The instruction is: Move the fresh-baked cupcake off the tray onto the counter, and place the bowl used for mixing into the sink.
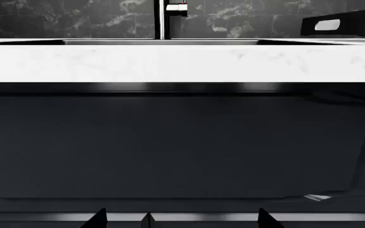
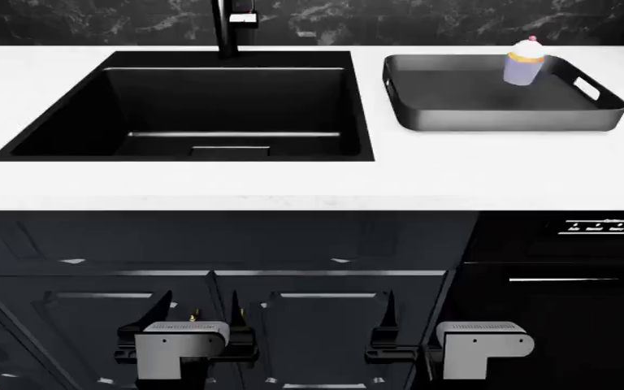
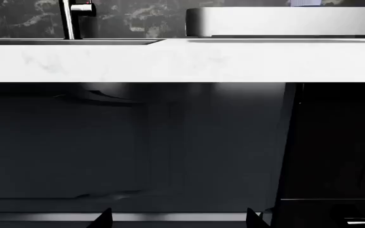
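Note:
The cupcake [image 2: 526,63], with a lavender wrapper, white frosting and a red cherry, stands just right of the centre of the dark grey tray [image 2: 507,118]. The tray rests on the white counter [image 2: 290,183], to the right of the black sink [image 2: 225,97] and its tall tap [image 2: 225,28]. The bowl is out of view. Both grippers hang below the counter's edge, in front of the cabinet doors. My left gripper [image 2: 201,313] [image 1: 181,219] is open and holds nothing. My right gripper [image 2: 421,317] [image 3: 179,219] is likewise open and holds nothing. The right wrist view shows the tray's side [image 3: 284,21] above the counter's front edge [image 3: 169,61].
Dark cabinet doors [image 2: 323,325] fill the space under the counter directly ahead of both grippers. An appliance panel with white markings [image 2: 610,227] sits at the right. A dark marble backsplash [image 2: 421,16] runs behind the counter.

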Robot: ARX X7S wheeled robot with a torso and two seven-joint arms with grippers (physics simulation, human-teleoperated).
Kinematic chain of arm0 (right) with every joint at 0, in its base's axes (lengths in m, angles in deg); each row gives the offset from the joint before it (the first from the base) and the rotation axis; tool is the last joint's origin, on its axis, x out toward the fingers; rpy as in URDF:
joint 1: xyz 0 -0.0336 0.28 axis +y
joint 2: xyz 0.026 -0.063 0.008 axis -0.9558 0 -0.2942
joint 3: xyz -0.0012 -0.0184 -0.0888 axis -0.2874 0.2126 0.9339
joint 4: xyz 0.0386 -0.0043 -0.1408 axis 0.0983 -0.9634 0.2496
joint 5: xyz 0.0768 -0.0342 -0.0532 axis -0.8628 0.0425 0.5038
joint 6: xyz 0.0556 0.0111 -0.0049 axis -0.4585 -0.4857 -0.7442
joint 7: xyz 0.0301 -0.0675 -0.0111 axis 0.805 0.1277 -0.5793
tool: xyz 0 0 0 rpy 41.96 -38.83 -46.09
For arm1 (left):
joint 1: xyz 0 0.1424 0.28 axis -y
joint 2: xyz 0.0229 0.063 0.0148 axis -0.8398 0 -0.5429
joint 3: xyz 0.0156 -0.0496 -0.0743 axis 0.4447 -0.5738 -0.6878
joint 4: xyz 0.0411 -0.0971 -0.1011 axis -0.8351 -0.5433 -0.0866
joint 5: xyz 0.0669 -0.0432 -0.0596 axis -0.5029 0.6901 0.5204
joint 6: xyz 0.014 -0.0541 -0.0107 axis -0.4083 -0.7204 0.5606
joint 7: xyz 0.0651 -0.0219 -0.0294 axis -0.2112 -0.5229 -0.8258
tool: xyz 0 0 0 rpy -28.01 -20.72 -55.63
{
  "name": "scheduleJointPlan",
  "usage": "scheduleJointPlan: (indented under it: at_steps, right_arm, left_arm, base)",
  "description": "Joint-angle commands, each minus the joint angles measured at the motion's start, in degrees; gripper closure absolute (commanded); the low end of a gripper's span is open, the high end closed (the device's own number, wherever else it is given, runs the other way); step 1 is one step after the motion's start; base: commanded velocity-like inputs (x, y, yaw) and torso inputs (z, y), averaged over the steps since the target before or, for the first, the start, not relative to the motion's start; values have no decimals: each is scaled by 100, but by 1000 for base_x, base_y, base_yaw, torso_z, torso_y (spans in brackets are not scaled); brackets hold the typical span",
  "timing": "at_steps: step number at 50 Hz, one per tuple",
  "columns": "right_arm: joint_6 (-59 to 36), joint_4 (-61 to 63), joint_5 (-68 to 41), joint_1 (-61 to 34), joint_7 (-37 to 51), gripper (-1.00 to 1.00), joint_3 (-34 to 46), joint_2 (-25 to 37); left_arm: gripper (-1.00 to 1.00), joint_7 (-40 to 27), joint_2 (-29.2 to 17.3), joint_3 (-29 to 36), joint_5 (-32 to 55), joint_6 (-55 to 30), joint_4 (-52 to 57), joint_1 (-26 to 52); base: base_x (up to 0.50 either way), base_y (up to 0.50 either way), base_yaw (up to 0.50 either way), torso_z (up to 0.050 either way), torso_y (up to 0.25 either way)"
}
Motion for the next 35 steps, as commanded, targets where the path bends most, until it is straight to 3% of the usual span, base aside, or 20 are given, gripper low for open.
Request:
scheduleJointPlan:
  at_steps: [1,15,35]
  right_arm:
    - [43,-43,-42,-9,149,-100,128,85]
    - [50,-51,-198,-18,486,-100,361,289]
    - [22,-29,-359,-31,664,-100,550,456]
  left_arm:
    - [-100,-106,-90,92,102,54,-61,12]
    - [-100,-330,-297,319,356,162,-190,46]
    - [-100,-521,-455,514,495,109,-159,61]
  base:
    - [0,0,0,0,0]
    - [0,-15,0,0,0]
    - [0,-496,0,0,0]
